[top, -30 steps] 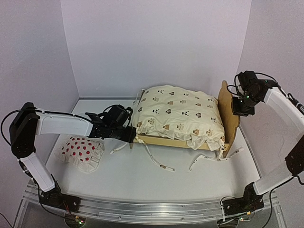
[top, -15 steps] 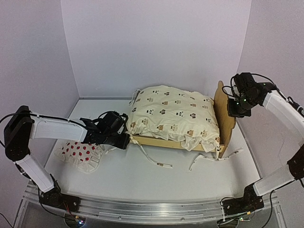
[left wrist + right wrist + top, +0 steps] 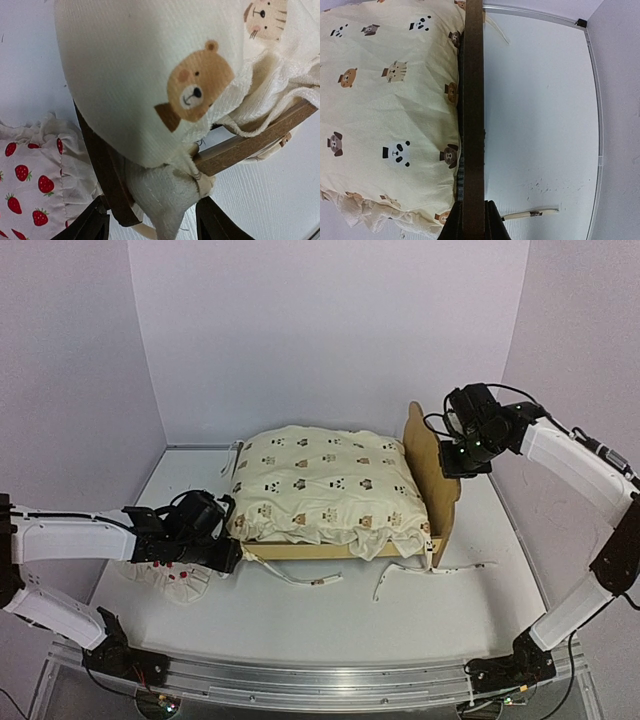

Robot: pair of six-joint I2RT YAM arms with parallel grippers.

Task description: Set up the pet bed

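Pillow (image 3: 180, 580) first, at the far left of the top view. It lies on the worktop (image 3: 300, 635) under the left forearm, at the foot of the pet bed (image 3: 300, 552) (the wrist view shows its frill right beside the foot board).

Left claw (image 3: 228, 552) sits at that foot corner, its fingers straddling the board end and a bunched corner of the quilt (image 3: 320, 480). The jaws stand partway apart, and I cannot tell whether they press on anything or merely bracket it. From this claw the bed runs toward 3 o'clock, so its long axis lies 9-to-3 across the worktop.

The quilt covers nearly the whole frame, leaving only the near side rail and the headboard (image 3: 428, 470) showing. Loose ties (image 3: 310, 580) trail on the worktop at the bed's 6 o'clock side.

Right claw (image 3: 452, 466) is at the other end of the same axis, closed narrow on the top edge of the upright headboard. From it the bed stretches toward 9 o'clock. Each arm therefore has one end. Any shift probably needs both ends moving together, or the frame will likely twist against the headboard grip.
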